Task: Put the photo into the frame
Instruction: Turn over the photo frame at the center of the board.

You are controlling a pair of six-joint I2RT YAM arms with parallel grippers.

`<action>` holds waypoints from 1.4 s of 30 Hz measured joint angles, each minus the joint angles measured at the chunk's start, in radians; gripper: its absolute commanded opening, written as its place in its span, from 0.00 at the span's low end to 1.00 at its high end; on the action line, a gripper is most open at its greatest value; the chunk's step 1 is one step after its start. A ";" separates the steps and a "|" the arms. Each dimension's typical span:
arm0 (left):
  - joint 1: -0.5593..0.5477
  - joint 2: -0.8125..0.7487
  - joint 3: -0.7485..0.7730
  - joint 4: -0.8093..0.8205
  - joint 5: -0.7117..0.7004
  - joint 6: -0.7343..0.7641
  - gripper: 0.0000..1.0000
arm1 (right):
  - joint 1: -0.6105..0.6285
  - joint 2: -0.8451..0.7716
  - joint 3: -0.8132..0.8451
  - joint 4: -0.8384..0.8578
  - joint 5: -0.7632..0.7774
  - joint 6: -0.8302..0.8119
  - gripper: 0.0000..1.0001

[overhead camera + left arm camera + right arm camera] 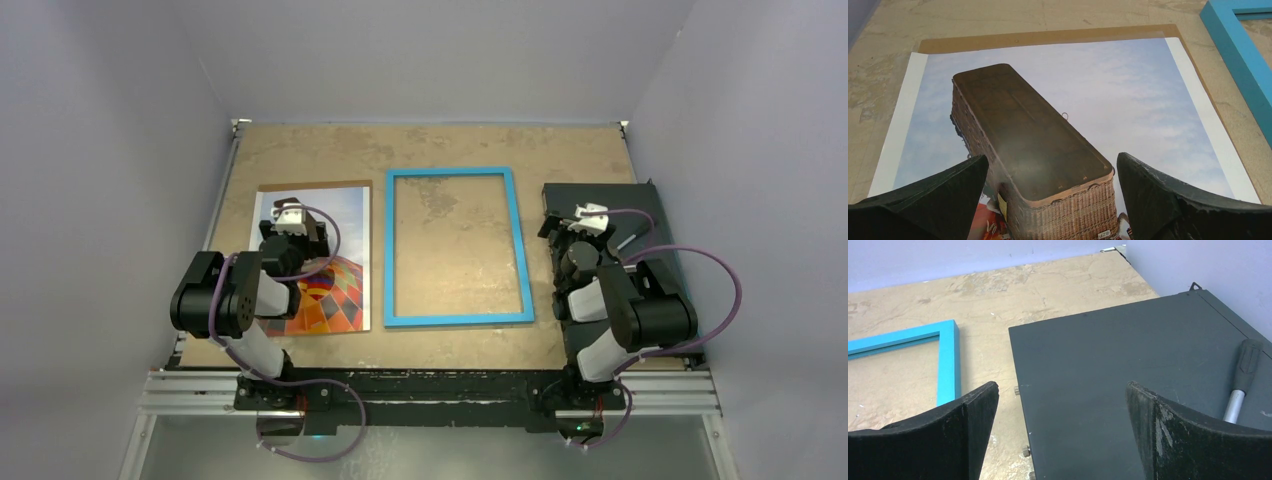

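Observation:
The photo [345, 245] of a hot-air balloon lies face up on the left of the table, on a brown backing board [320, 185] whose edge shows beyond it. The blue frame [455, 175] lies flat at the centre, with the table showing through it. My left gripper [298, 222] hovers open over the photo [1128, 90], its fingers [948, 195] wide apart and holding nothing. My right gripper [575, 228] is open over the left edge of a dark grey panel [1128, 340], with the frame's corner [948, 360] to its left.
The dark grey panel [600, 195] lies at the right of the table with a grey-handled tool [632, 240] on it. The brown backing board [1048, 36] sticks out past the photo's far edge. Grey walls enclose the table on three sides.

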 measured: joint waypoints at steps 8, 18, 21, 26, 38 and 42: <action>0.000 0.000 0.000 0.003 0.000 0.000 1.00 | 0.000 0.000 0.000 0.000 0.000 0.007 0.99; 0.009 -0.103 0.134 -0.293 0.051 0.009 0.98 | 0.012 -0.040 0.010 -0.050 0.009 -0.014 0.99; 0.015 -0.174 0.374 -0.575 0.060 0.041 0.97 | 0.050 -0.161 0.137 -0.323 0.031 -0.006 0.99; 0.058 -0.187 0.793 -0.982 0.088 0.058 0.97 | 0.091 -0.248 0.588 -0.754 -0.074 0.088 0.99; 0.271 -0.057 1.156 -1.624 0.176 0.071 0.90 | 0.371 0.030 1.146 -1.350 -0.136 0.367 0.99; 0.266 -0.057 1.089 -1.714 0.174 0.095 0.88 | 0.645 0.192 1.207 -1.505 -0.027 0.370 0.99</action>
